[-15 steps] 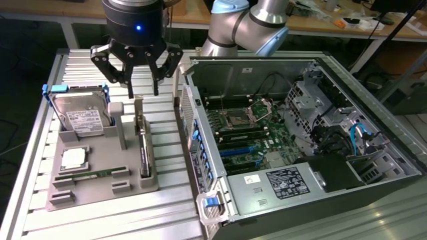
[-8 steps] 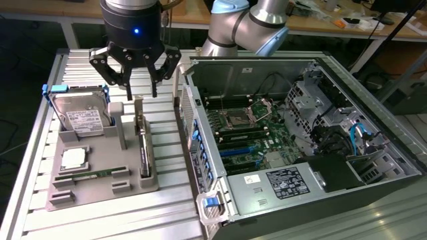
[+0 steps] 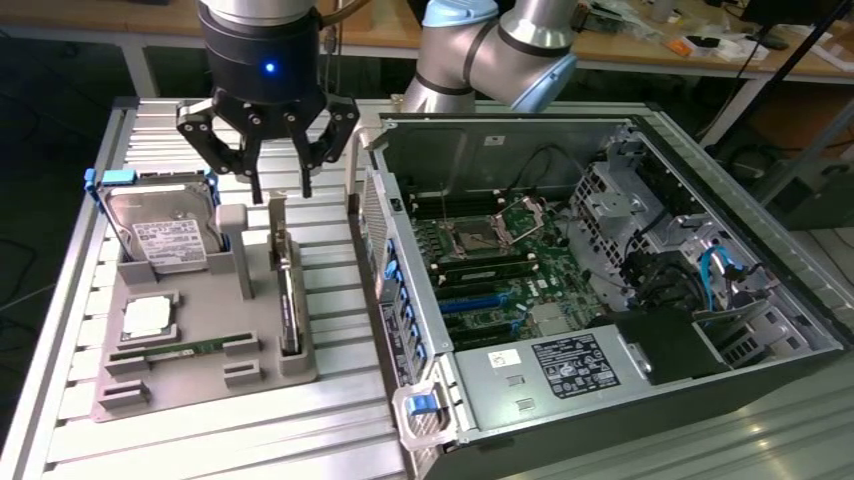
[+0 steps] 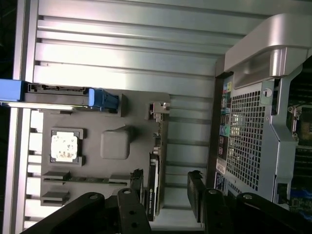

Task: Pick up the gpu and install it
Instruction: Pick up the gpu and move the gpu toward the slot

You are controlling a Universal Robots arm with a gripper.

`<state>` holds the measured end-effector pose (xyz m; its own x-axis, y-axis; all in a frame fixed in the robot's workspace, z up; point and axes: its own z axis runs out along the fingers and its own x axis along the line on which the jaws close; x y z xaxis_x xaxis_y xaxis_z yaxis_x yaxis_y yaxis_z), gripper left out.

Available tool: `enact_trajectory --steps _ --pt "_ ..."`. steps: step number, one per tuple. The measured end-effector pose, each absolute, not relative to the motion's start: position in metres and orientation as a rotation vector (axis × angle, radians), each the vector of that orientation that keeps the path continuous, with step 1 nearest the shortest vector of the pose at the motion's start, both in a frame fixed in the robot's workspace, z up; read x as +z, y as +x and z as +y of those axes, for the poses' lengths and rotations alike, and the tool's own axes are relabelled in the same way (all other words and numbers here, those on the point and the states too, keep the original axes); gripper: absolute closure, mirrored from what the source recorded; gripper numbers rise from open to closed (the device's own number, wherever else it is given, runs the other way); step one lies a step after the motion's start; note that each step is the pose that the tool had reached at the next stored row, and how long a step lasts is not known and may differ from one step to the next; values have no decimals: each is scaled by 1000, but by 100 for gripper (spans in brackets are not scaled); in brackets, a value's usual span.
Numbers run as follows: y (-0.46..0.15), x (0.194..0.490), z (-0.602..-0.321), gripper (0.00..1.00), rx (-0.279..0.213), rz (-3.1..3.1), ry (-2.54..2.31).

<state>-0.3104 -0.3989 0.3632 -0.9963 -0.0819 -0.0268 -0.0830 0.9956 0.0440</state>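
The white label on the silver hard drive [image 3: 167, 240] carries dark print, but it is too small for me to read. This drive stands in its blue frame in a slot of the grey moulded tray [image 3: 200, 385]. A black-and-white label [image 3: 577, 365] sits on a silver box inside the open silver computer case [image 3: 507, 150] just beside the tray, and I cannot read it either.

The tray also holds a square silver processor chip [image 3: 147, 317], a slim green memory stick [image 3: 180, 350] and the gpu [image 3: 286, 300]. The gpu is a thin dark circuit card and stands on its edge in the tray's long slot nearest to the case.

My black gripper [image 3: 279, 188] hangs over the silver-beige bracket end of this card. Its fingers [image 4: 138, 179] are spread apart and pinch nothing. In the wrist view the card lies in the gap between them.
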Motion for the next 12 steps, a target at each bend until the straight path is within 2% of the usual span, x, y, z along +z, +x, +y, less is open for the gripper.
enact_trajectory --steps 12 --pt "-315 356 -399 51 70 3113 -129"
